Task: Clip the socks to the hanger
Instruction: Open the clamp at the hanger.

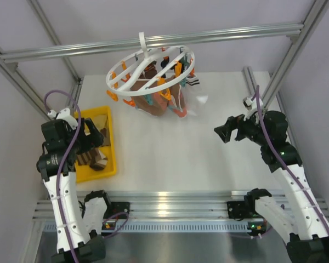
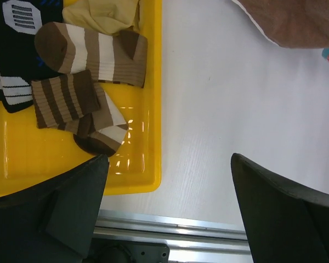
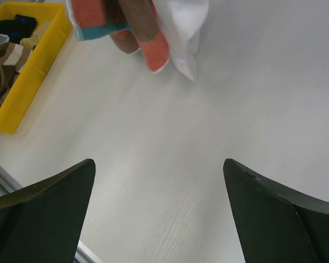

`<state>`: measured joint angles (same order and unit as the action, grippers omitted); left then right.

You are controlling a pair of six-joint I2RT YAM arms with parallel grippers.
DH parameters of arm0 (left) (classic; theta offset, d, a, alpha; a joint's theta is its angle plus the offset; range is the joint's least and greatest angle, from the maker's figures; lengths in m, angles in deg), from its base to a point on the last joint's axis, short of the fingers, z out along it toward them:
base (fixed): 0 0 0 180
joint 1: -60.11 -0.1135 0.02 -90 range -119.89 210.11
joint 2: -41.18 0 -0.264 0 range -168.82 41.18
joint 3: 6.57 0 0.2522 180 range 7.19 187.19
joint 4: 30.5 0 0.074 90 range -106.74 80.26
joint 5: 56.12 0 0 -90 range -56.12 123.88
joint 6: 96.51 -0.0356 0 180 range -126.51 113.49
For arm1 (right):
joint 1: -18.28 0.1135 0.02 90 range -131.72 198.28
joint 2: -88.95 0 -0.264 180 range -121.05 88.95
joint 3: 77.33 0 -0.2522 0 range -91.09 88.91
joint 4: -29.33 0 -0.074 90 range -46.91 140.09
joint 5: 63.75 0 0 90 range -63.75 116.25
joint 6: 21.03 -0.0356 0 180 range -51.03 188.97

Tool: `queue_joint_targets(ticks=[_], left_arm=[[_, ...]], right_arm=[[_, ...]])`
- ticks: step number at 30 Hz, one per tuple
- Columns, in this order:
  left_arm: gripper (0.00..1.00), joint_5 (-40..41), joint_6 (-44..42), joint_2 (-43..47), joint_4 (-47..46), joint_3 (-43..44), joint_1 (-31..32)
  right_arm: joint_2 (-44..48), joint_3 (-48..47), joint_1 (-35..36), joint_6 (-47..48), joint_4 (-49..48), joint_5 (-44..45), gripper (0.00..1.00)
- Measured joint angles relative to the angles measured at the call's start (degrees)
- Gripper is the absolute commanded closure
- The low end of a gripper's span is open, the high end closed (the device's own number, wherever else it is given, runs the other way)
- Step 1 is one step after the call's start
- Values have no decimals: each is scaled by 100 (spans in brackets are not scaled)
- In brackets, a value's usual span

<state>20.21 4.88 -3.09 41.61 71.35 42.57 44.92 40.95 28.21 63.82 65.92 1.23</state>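
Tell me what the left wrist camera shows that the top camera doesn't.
Only the left wrist view shows a black sock with a white patch. Only the top view shows the hanger with its white ring and hook, and the open right gripper. Both show the yellow tray, the striped socks in it and the white table.
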Motion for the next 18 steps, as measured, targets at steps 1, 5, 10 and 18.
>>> queue_joint_targets(ticks=[1,5,10,18], left_arm=[[2,-57,-61,-46,7,4,0],[2,-348,-319,-387,144,166,0],[4,-643,-763,-918,151,350,-35],[12,-2227,-1753,-1429,387,527,-885]], right_arm=[[-42,0,0,2,7,-22,0],[-199,0,0,46,74,-90,0],[-415,-2,0,155,111,-166,0],[-632,-4,0,262,-138,-625,0]])
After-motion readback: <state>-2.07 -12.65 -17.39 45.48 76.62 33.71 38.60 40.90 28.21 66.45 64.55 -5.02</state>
